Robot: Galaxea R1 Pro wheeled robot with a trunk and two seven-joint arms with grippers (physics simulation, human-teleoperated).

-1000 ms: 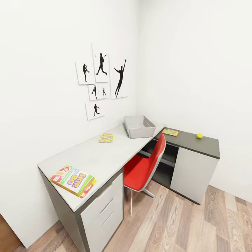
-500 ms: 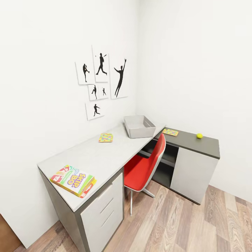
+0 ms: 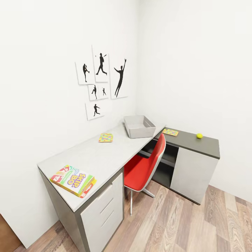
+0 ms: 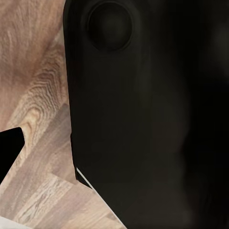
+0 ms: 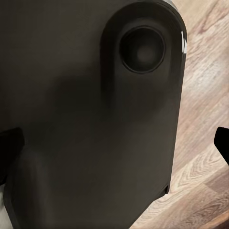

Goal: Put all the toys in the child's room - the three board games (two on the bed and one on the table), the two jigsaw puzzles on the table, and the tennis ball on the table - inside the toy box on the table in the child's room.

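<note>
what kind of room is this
Probably a child's bedroom or study corner: an L-shaped grey desk with a red chair, black baseball-player silhouette prints on the white wall, and a colourful Skip-Bo game box lying on the desk.

You face a corner formed by two plain white walls [image 3: 182,52]. Black baseball-player silhouette prints [image 3: 101,82] hang on the left wall. A red chair [image 3: 145,168] stands on the wood-plank floor [image 3: 196,224]. Lighting is even and diffuse.

Skip-Bo box [image 3: 73,180] flat at desk's [image 3: 94,157] near end, two puzzles [image 3: 106,137] [image 3: 170,132] flanking grey bin [image 3: 139,126], ball [image 3: 199,135] beyond
</note>
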